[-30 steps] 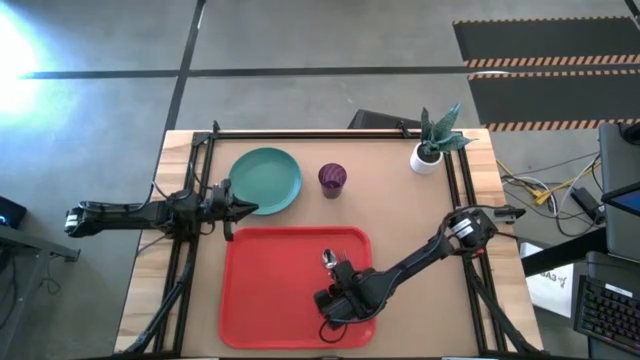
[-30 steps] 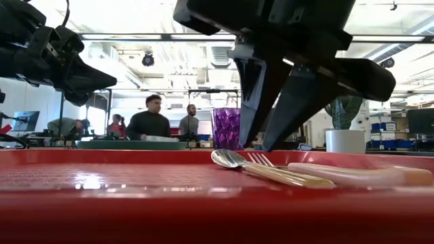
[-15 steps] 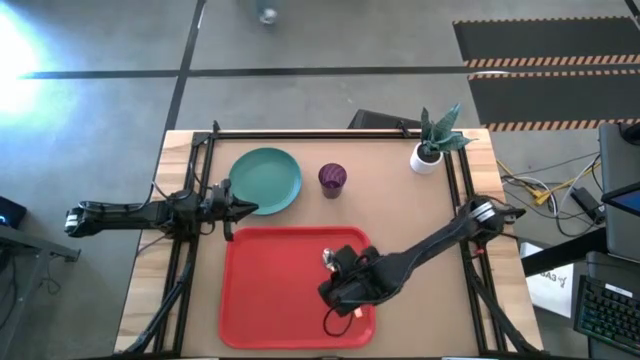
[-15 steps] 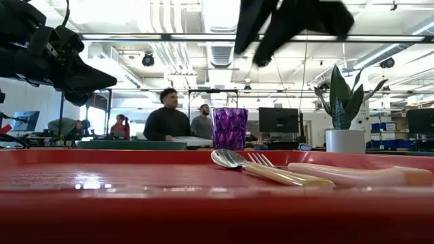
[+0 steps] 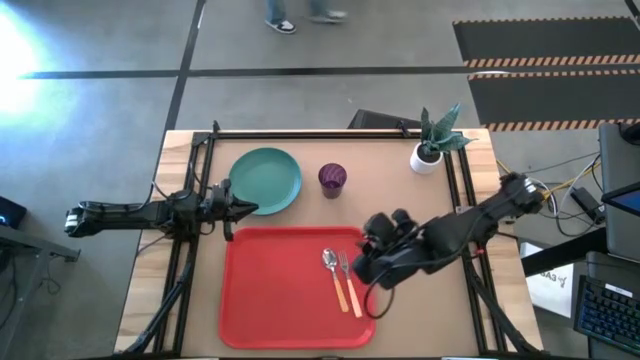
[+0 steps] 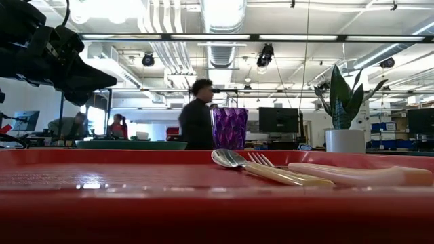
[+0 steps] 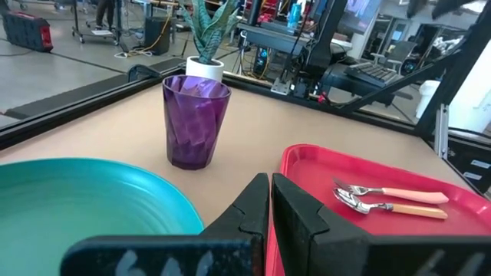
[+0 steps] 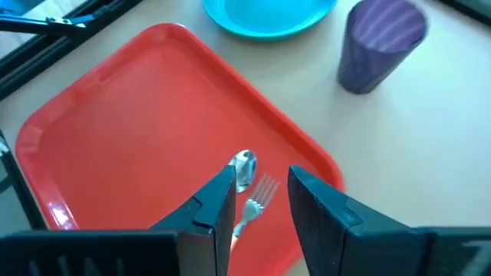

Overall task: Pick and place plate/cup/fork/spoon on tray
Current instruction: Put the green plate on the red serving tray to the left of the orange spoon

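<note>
The red tray lies at the table's near middle. The spoon and the fork lie side by side on its right part, handles toward the near edge. The teal plate and the purple cup stand on the table beyond the tray. My right gripper is open and empty, raised over the tray's right rim; in its wrist view the spoon and fork show below it. My left gripper is shut and empty at the plate's near edge.
A white pot with a green plant stands at the far right corner. Black frame rails run along the table's left, far and right sides. Bare table lies right of the cup. People move in the room behind the table.
My right gripper has risen from just above the fork and spoon handles and gone toward the table's right and far edges, leaving the low view; its fingers have stayed apart. The fork and spoon have stayed lying on the tray.
</note>
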Robot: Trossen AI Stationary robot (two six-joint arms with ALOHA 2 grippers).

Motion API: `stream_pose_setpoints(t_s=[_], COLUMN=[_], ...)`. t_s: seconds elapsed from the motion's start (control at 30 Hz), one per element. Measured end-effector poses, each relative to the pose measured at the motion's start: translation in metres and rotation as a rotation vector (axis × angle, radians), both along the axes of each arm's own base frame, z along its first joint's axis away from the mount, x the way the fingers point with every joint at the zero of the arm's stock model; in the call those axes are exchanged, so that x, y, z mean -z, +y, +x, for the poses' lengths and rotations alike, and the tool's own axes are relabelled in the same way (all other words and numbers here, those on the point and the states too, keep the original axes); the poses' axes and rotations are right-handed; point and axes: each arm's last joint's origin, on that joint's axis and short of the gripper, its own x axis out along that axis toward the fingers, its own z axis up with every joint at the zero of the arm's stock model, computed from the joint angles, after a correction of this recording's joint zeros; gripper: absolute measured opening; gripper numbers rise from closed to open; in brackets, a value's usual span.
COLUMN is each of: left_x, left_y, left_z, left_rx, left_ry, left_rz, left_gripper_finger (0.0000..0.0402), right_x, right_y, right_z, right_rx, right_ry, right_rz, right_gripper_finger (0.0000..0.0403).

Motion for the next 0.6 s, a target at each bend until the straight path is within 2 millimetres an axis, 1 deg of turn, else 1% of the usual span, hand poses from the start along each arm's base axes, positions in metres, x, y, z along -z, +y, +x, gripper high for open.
stream_pose_setpoints(t_s=[0.13, 0.23, 0.4, 0.5, 0.6], left_x=[0.000, 0.000, 0.000, -0.003, -0.009], left_y=[0.000, 0.000, 0.000, 0.001, 0.001], left_z=[0.000, 0.000, 0.000, 0.000, 0.001], left_rx=[0.000, 0.000, 0.000, -0.020, -0.027], left_ry=[0.000, 0.001, -0.001, -0.029, -0.097], left_rz=[0.000, 0.000, 0.000, 0.005, 0.009], left_gripper_finger=[0.0000, 0.0000, 0.0000, 0.0000, 0.0000], right_x=[-0.009, -0.011, -0.010, -0.009, -0.008], right_y=[-0.007, -0.008, -0.009, -0.015, -0.023], right_z=[-0.013, -0.016, -0.016, -0.012, -0.006], right_rx=[-0.007, -0.015, -0.100, -0.097, -0.120], right_ry=[0.019, 0.033, 0.074, 0.077, 0.103], right_rz=[-0.013, -0.022, -0.075, -0.135, -0.180], right_gripper_finger=[0.0107, 0.0107, 0.0107, 0.0107, 0.0107])
